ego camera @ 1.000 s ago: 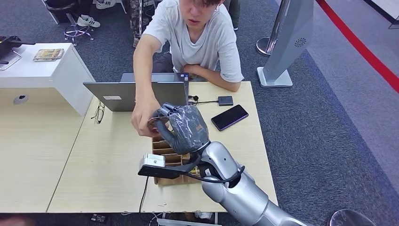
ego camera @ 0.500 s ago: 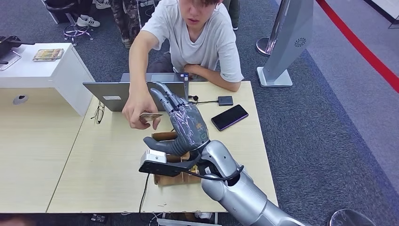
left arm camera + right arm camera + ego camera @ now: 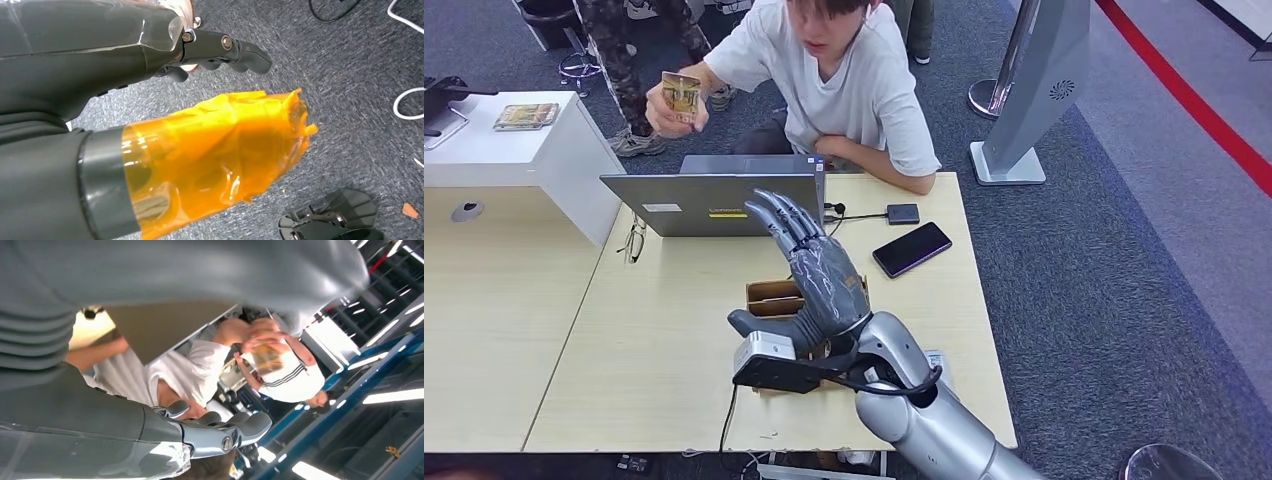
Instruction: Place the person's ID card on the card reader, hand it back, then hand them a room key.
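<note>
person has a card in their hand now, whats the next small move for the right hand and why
Probably lower the right robot hand toward the cardboard box beneath it. The person's hand holds the card up near their shoulder, well away from the robot, and the robot hand is spread with nothing in it, so that handover looks finished. Whether the box holds room keys cannot be told from here.

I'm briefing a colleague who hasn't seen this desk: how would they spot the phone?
Start at the light wooden table where the open grey laptop stands. To the laptop's right lies a glossy black slab phone, flat and angled. The small dark square adapter beside it has a cable; the phone has none.
</note>
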Available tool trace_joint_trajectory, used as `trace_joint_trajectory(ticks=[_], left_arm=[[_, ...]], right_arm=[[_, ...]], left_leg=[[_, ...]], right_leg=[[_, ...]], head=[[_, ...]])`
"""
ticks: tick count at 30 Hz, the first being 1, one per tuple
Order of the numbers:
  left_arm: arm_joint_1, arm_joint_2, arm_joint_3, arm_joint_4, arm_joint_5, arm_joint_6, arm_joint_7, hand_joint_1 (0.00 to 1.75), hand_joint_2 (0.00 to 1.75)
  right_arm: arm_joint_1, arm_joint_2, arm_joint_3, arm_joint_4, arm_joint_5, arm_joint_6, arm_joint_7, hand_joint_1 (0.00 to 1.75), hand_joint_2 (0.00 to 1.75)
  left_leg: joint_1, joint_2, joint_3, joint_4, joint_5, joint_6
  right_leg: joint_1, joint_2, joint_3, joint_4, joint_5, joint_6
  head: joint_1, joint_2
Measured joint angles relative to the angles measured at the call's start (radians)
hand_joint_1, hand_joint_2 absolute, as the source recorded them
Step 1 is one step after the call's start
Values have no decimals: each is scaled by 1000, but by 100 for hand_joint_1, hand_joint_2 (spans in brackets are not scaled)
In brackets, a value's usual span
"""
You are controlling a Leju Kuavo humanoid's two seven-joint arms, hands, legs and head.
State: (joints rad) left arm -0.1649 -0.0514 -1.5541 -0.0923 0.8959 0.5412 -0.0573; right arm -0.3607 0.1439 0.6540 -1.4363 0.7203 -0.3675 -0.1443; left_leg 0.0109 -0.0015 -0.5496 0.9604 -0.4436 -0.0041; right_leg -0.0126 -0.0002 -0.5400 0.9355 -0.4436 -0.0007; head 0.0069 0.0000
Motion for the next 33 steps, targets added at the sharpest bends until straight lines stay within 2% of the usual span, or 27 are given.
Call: trace_joint_trajectory(ticks=[6, 15, 25, 33], left_arm=[[5, 0, 0, 0, -6, 0, -5, 0, 0], [2, 2, 0, -1, -7, -1, -2, 0, 0], [-13, -1, 3, -7, 44, 15, 5, 0, 0], [-13, -3, 10, -9, 62, 23, -3, 0, 0]], right_arm=[[17, 0, 0, -13, -61, 23, -32, 0, 0], [20, 0, 18, -56, -243, 156, -78, 0, 0], [42, -2, 51, -103, -343, 181, -124, 0, 0], [66, -11, 53, -139, -364, 185, -136, 0, 0]], left_leg=[[0, 0, 0, 0, 0, 0], [0, 0, 0, 0, 0, 0], [0, 0, 0, 0, 0, 0], [0, 0, 0, 0, 0, 0]], right_leg=[[0, 0, 0, 0, 0, 0], [0, 0, 0, 0, 0, 0], [0, 0, 0, 0, 0, 0], [0, 0, 0, 0, 0, 0]], head=[[0, 0], [0, 0], [0, 0], [0, 0]])
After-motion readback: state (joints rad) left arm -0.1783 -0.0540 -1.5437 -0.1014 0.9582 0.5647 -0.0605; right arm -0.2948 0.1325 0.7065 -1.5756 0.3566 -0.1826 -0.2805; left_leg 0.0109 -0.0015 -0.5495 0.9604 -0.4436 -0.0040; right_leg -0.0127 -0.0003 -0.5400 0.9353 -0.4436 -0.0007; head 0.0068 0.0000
